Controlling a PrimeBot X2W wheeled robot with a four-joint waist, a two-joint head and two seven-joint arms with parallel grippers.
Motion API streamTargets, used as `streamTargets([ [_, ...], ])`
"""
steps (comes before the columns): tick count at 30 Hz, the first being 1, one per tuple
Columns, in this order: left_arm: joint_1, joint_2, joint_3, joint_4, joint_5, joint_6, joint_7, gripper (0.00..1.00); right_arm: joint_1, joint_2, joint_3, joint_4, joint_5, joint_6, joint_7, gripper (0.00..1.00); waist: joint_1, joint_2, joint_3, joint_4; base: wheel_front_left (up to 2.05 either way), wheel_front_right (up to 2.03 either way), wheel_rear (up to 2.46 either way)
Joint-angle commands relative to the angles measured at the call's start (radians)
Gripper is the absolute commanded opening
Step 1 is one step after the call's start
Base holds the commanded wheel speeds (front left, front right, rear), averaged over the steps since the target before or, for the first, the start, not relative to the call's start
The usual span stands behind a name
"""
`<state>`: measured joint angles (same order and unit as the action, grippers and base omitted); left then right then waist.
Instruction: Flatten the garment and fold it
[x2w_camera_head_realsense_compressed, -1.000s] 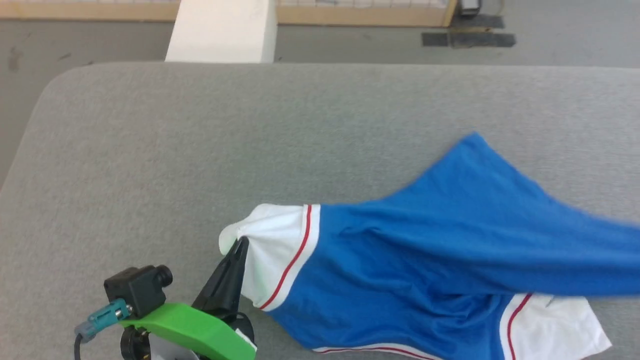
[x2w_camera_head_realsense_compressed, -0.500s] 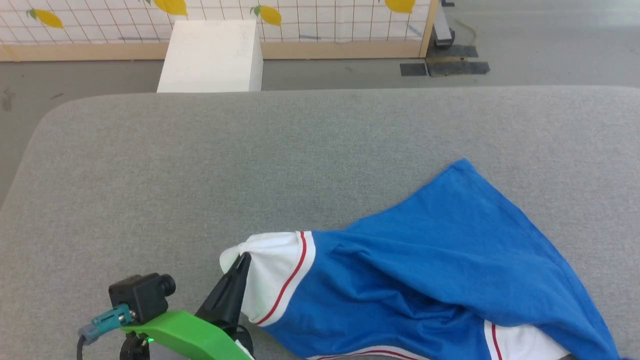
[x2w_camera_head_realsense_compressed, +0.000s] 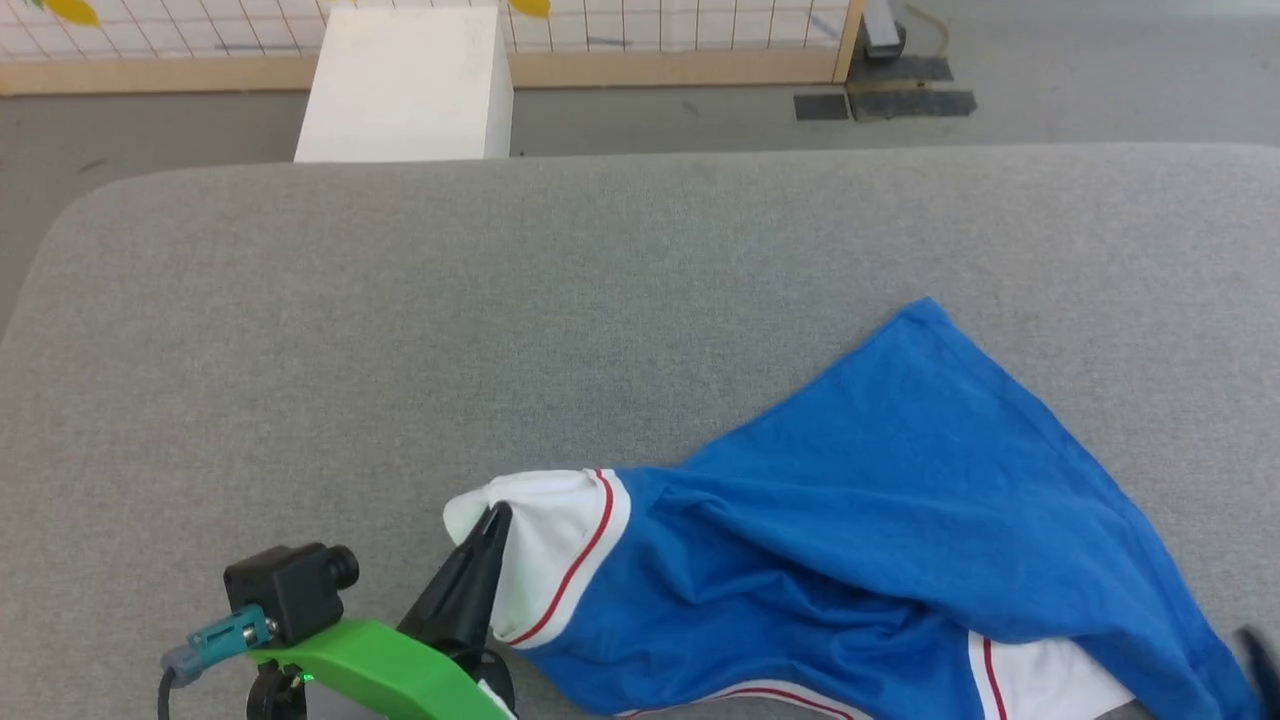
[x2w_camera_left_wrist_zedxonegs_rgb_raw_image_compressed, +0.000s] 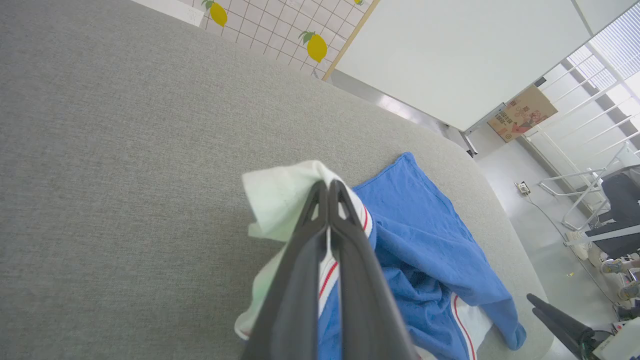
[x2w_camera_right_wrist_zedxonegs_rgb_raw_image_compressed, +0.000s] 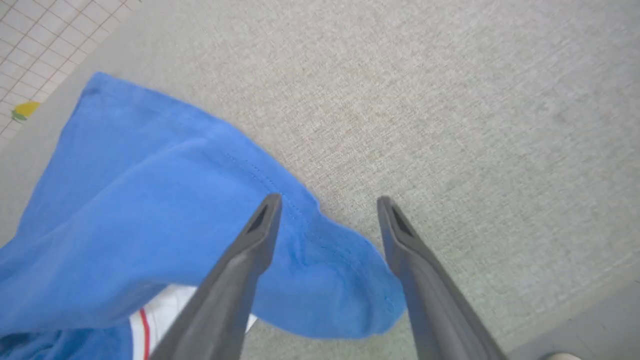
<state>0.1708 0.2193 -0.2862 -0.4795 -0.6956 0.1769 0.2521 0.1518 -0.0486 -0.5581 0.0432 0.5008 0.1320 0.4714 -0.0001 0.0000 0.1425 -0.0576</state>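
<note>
At the grey table's (x2w_camera_head_realsense_compressed: 300, 300) near edge, the left gripper (x2w_camera_head_realsense_compressed: 497, 512) was clamped on the white sleeve of the garment (x2w_camera_head_realsense_compressed: 900, 480), which lay rumpled over the table's near right part. The right gripper (x2w_camera_right_wrist_zedxonegs_rgb_raw_image_compressed: 328, 200) hung spread wide above its blue corner, holding nothing. Beyond the table's far edge stood a white box (x2w_camera_head_realsense_compressed: 405, 85) and a lemon-printed grid screen (x2w_camera_head_realsense_compressed: 650, 20). The print on a cardboard carton (x2w_camera_left_wrist_zedxonegs_rgb_raw_image_compressed: 522, 112) was too small to read.

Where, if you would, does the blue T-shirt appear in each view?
Head view: T-shirt lower right.
Left wrist view: T-shirt centre to lower right, white sleeve pinched in the left gripper.
Right wrist view: T-shirt left half, corner below the open right gripper.
Shared landmark: lemon-print grid panel.
</note>
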Motion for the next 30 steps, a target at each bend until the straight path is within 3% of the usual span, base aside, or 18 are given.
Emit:
streamTargets([
  [1, -0.020, -0.002, -0.002, -0.008, 0.007, -0.007, -0.009, 0.00, 0.017, -0.002, -0.019, -0.070, 0.007, -0.001, 0.032, 1.00, 0.0001, 0.0000, 0.020, 0.004, 0.00, 0.00, 0.00],
  [6, -0.047, -0.011, -0.017, -0.017, 0.013, -0.020, -0.022, 0.00, -0.005, -0.002, -0.089, -0.383, -0.005, -0.001, 0.195, 1.00, 0.0001, 0.0000, 0.068, 0.028, 0.00, 0.00, 0.00],
  [11, -0.091, -0.023, -0.042, -0.010, 0.020, -0.041, -0.030, 0.00, -0.162, -0.016, -0.042, -0.472, -0.079, -0.001, 0.297, 1.00, 0.0001, 0.0000, 0.122, 0.069, 0.00, 0.00, 0.00],
  [20, -0.177, -0.037, -0.080, 0.009, 0.036, -0.069, -0.026, 0.00, -0.493, -0.099, 0.171, -0.241, -0.209, -0.001, 0.390, 1.00, 0.0001, 0.0000, 0.246, 0.138, 0.00, 0.00, 0.00],
  [30, -0.226, -0.058, -0.106, 0.037, 0.041, -0.088, -0.039, 0.00, -0.647, -0.182, 0.308, -0.012, -0.273, -0.001, 0.451, 1.00, 0.0001, 0.0000, 0.331, 0.199, 0.00, 0.00, 0.00],
])
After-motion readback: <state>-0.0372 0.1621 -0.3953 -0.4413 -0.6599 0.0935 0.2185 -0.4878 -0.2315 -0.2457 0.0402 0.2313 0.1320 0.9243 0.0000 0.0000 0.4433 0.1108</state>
